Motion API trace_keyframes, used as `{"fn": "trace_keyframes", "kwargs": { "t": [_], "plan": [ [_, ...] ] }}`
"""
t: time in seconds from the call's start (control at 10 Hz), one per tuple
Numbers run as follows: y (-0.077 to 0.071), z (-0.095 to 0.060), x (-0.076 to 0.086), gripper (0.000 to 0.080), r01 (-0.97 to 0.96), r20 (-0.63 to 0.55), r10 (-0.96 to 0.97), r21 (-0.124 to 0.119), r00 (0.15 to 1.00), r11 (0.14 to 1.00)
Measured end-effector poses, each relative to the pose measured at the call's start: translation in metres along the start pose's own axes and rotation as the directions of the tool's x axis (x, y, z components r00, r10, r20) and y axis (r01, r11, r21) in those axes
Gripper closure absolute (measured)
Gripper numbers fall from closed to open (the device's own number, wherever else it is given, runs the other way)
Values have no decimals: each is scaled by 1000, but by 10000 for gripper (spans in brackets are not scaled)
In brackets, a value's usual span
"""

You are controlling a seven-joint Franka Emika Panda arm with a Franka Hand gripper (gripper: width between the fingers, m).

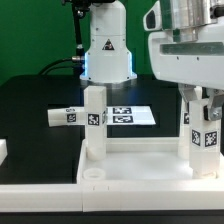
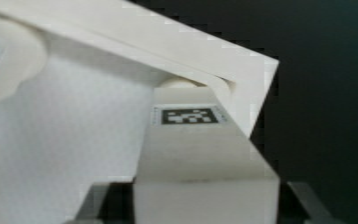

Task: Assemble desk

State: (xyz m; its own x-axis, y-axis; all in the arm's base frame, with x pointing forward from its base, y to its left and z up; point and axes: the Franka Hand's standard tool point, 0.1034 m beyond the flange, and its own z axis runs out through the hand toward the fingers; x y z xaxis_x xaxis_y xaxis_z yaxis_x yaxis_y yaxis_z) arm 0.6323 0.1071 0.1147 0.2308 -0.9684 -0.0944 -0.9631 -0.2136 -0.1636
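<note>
Nearest me lay the top (image 1: 140, 168), just beneath the gripper (image 1: 200, 100), which I saw pinching an upright leg (image 1: 201, 135) over its near side; a second leg (image 1: 95, 120) stood well apart, toward the exterior view's left.

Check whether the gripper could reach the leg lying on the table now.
Probably not yet: the gripper is closed around the upright leg at the exterior view's right; the lying leg itself sits uncovered.
</note>
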Motion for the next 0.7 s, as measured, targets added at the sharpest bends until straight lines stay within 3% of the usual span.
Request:
{"fn": "trace_keyframes", "kwargs": {
  "t": [0.3,0.4,0.5,0.7],
  "plan": [
    [0,0,-3,512,-66,0,66,1,998,998],
    [0,1,-4,408,-18,-1,18,-1,1000,1000],
    [0,1,-5,408,179,-15,-179,-14,984,984],
    [-1,1,-10,174,533,21,-533,-48,846,845]
  ]
}}
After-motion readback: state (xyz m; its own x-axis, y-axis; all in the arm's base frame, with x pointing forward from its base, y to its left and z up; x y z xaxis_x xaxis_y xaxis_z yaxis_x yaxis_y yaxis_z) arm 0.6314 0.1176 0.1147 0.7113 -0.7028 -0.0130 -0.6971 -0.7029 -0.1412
